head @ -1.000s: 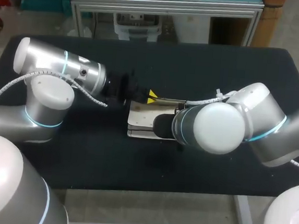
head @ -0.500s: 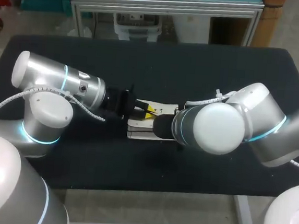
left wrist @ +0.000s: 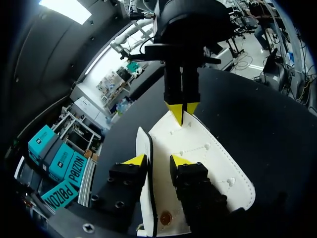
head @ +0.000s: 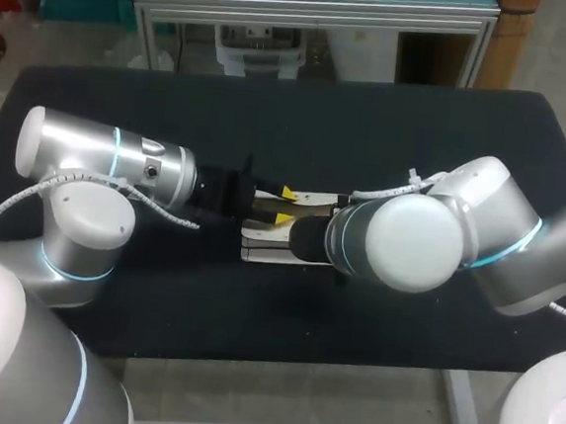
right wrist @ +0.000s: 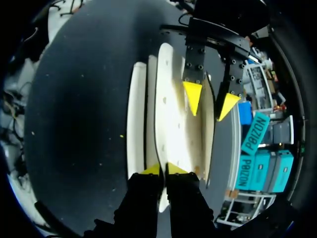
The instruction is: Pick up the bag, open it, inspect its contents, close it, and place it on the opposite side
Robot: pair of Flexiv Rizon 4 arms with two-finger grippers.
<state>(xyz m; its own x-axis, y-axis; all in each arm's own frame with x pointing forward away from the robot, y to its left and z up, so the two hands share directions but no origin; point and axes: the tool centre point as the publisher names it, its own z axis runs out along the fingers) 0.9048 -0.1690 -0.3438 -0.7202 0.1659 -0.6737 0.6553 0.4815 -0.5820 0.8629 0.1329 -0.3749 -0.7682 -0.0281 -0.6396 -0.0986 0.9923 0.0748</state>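
Black table (head: 156, 300), centre frame, and the left gripper (left wrist: 154, 161) has just slid down from the bag's upper edge onto the cream bag (left wrist: 208, 153). Its fingers are spread astride one flap edge, not clamping yet, so the opening looks set up. Beyond it, the right gripper (left wrist: 182, 111) pinches the bag's far end, tips pressed together.

Left silver-grey rounded metal arm (head: 104, 162) and its right twin (head: 409, 241) wear thin cyan joint rings; a white braided cable (head: 389, 193) trails along each. Black screw-studded fingers (left wrist: 128, 178) (blocky) carry yellow wedge tips.
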